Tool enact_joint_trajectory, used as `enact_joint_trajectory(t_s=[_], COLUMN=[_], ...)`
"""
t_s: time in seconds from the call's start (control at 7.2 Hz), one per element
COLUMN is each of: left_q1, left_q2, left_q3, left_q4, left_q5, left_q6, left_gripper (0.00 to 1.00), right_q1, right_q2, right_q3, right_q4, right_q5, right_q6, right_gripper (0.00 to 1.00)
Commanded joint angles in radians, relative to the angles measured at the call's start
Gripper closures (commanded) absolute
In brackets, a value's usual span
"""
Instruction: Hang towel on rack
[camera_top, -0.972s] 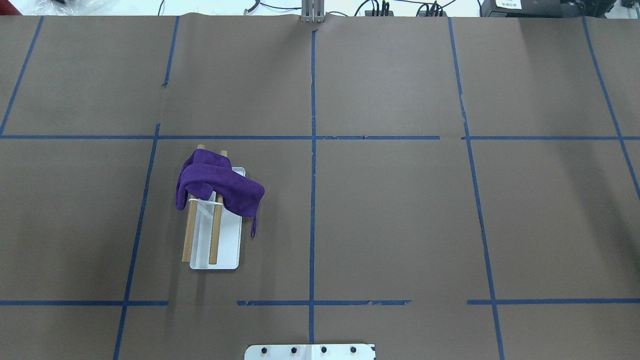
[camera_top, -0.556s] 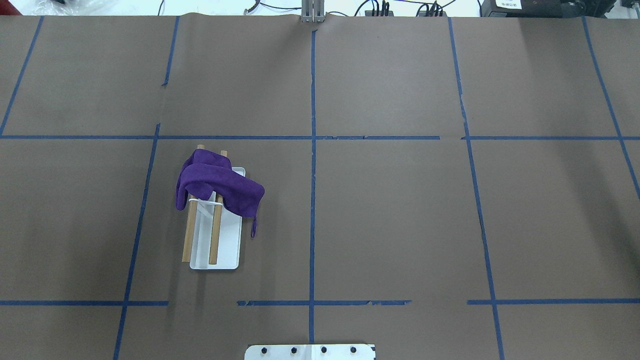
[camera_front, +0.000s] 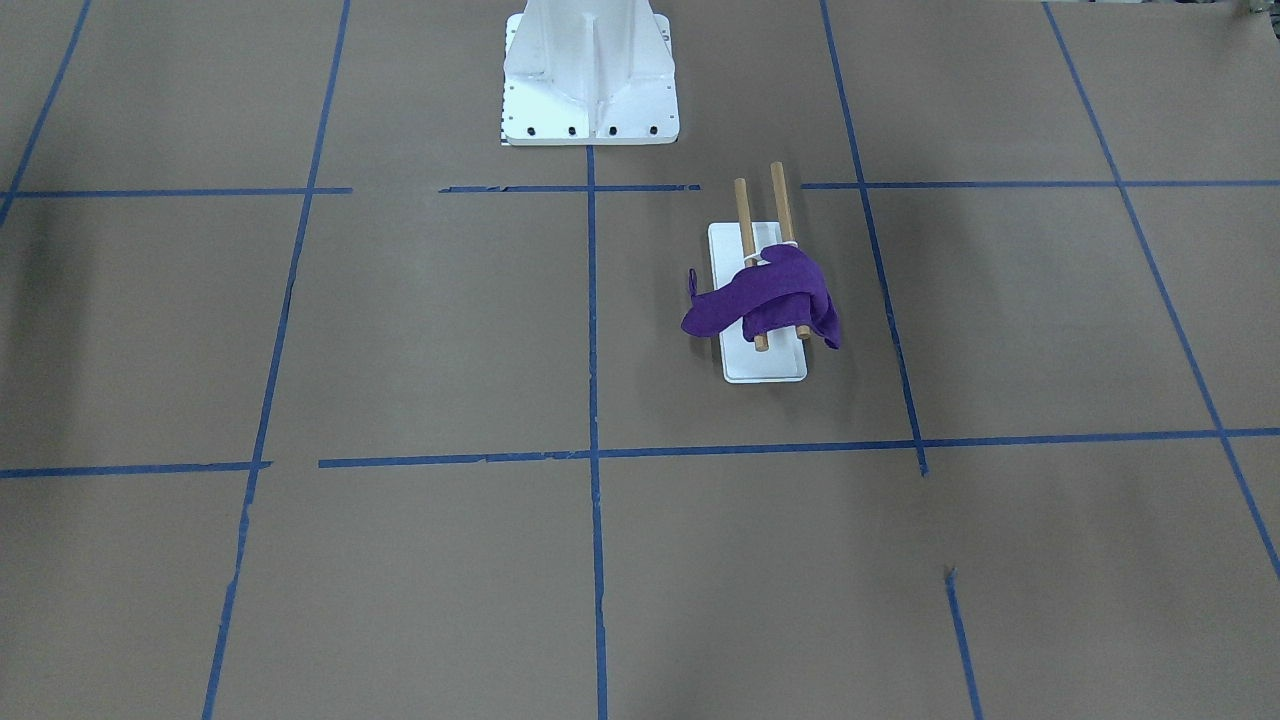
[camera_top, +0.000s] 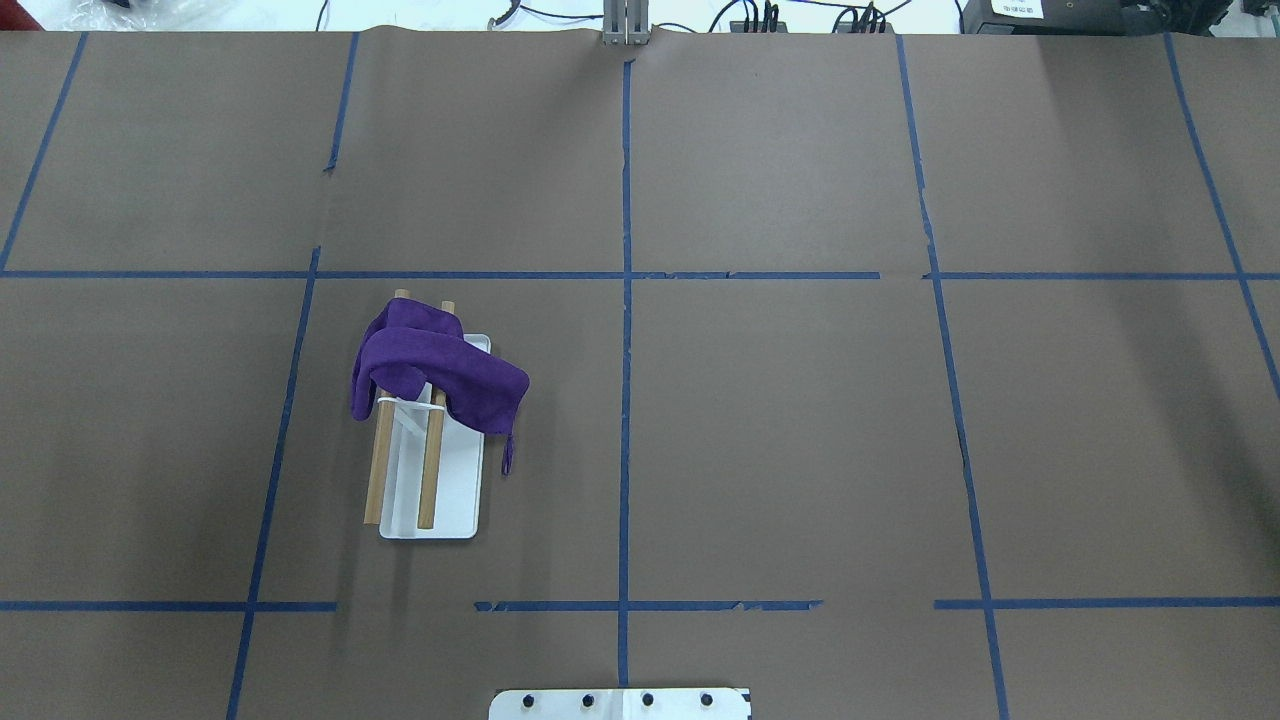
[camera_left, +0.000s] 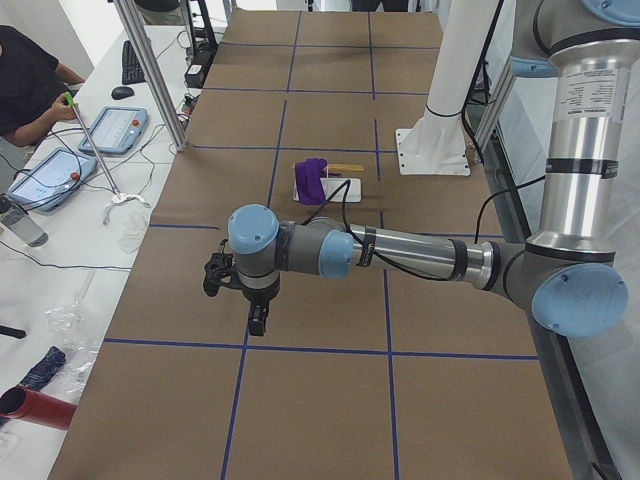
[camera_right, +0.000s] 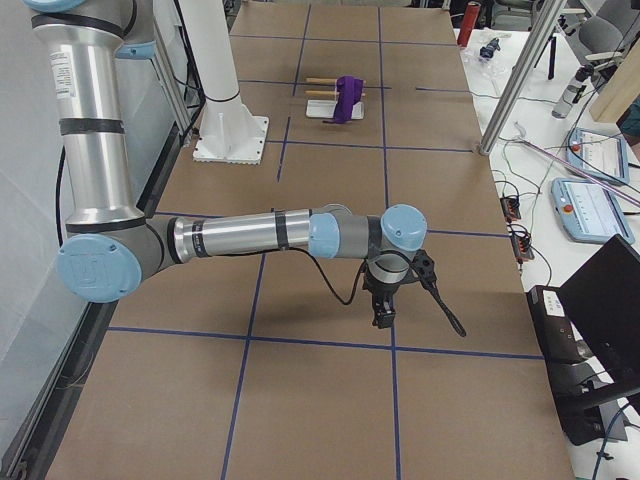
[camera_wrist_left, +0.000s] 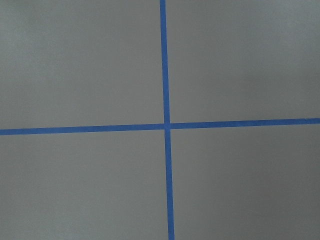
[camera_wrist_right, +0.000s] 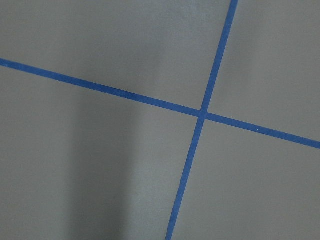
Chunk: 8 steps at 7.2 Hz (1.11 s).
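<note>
Draping over both dowels (camera_top: 379, 470) of the rack (camera_top: 455, 495), the towel (camera_top: 440, 365) shows in the overhead view as a bunched, deep purple, felt-like cloth. It covers the rods' 12 o'clock ends, one corner sagging past the white base plate (camera_top: 460, 520) toward 4 o'clock. The rack stands at about 8 o'clock from the middle of the desk (camera_top: 800, 420). From the front-facing view the towel (camera_front: 775, 295) sits at the rack's (camera_front: 765, 368) 6 o'clock end, two dowel tips poking out beneath it and a flap spreading toward 9 o'clock; the white pedestal (camera_front: 590, 70) stands at 12 o'clock. The exterior left view alone shows the left gripper (camera_left: 258, 318), pointing down over bare paper well apart from the towel (camera_left: 313, 180) at its 12 o'clock; clenched or released, I cannot tell. The exterior right view likewise shows the right gripper (camera_right: 383, 315) far from the towel (camera_right: 348, 97), its state not readable. Both wrist views show only brown paper crossed by blue tape (camera_wrist_left: 165, 125).
</note>
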Motion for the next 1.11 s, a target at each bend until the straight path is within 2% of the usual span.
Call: enact_joint_trajectory(t_s=[0.0,0.14,0.28,0.69,0.97], left_q1=[0.003,0.004,0.003,0.001,0.004], left_q2=[-0.002,-0.018,-0.021,-0.006,-0.005], left_q3=[-0.003,0.001,-0.038,-0.038,-0.011], left_q4=[-0.053,-0.04,-0.023,-0.018,-0.017], left_q5=[0.011,0.011,0.011,0.011,0.013], left_q6=[0.0,0.005,0.005,0.005,0.005], left_gripper=[0.0,0.0,0.0,0.0,0.0], right_q1=[-0.002,0.0,-0.002,-0.002,0.0], right_q2=[0.004,0.004,0.004,0.001,-0.025], right_q3=[0.001,0.001,0.002,0.018,-0.013], right_q4=[0.0,0.0,0.001,0.0,-0.002], right_q5=[0.0,0.0,0.0,0.0,-0.007], right_q6=[-0.001,0.001,0.001,0.001,0.001], right_gripper=[0.0,0.0,0.0,0.0,0.0])
